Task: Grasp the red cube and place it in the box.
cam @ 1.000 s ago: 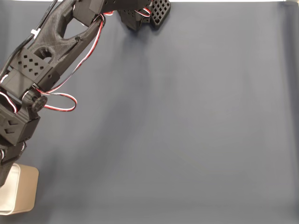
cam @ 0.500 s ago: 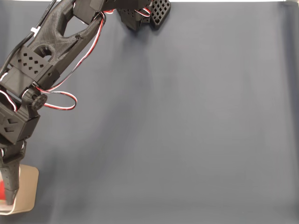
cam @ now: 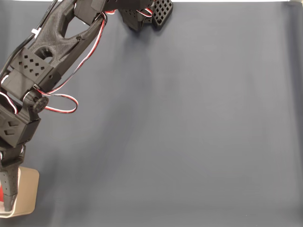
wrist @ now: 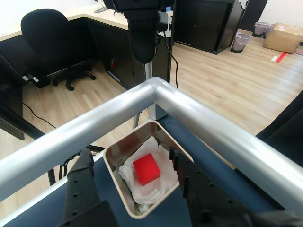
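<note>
Your red cube (wrist: 146, 169) lies inside the box (wrist: 117, 150), resting on crumpled white lining and touching neither finger. In the fixed view you get only a red sliver (cam: 1, 193) at the left edge, mostly hidden behind the arm's dark finger. The box (cam: 29, 189) there is cut off by the lower left corner of the frame, so you can't see its whole outline.

In the wrist view the gripper (wrist: 130, 172) hangs above the box with its fingers spread, one on each side of it, holding nothing. The box sits at the corner of the dark blue table (wrist: 199, 142), just inside the metal rail (wrist: 156, 92). Beyond the rail you see a wooden floor (wrist: 213, 75) and an office chair (wrist: 52, 38).
</note>
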`<state>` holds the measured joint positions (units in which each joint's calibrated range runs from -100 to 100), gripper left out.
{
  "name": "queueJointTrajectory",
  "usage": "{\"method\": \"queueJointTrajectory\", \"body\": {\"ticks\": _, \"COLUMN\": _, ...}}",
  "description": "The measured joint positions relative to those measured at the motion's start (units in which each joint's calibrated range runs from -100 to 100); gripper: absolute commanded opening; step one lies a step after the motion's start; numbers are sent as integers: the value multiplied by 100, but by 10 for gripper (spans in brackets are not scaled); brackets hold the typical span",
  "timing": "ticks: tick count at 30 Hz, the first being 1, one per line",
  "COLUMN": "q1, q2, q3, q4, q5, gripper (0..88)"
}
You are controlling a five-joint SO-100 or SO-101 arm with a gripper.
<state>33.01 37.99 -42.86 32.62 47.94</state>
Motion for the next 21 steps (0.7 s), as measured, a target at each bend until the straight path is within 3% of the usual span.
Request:
{"method": "queueJointTrajectory", "body": {"ticks": 14, "q1": 0, "q2": -9, "q3": 0, "q4": -80, "q5": -20, "gripper": 361}}
{"method": "queueJointTrajectory", "body": {"ticks": 21, "q1": -15, "q2": -35, "q3": 0, "q4": -80, "q5": -20, "gripper": 193}}
